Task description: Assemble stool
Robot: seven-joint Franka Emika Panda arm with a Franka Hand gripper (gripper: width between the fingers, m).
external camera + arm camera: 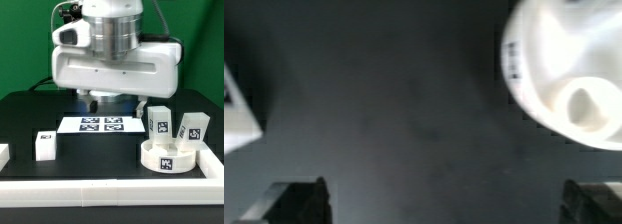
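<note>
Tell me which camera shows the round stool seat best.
The exterior view: the whole seat shows, sharp, with its tag facing the camera. The wrist view catches only a blurred, cropped white curved part, probably the same seat.

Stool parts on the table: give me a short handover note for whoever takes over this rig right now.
The gripper hangs near the marker board, jaws open and empty.
The seat lies flat at the exterior view's right, with two leg blocks standing in it.
A third leg block stands alone at the exterior view's left.
Done: two legs fitted to the seat.
Left: fit the third leg to the seat.
</note>
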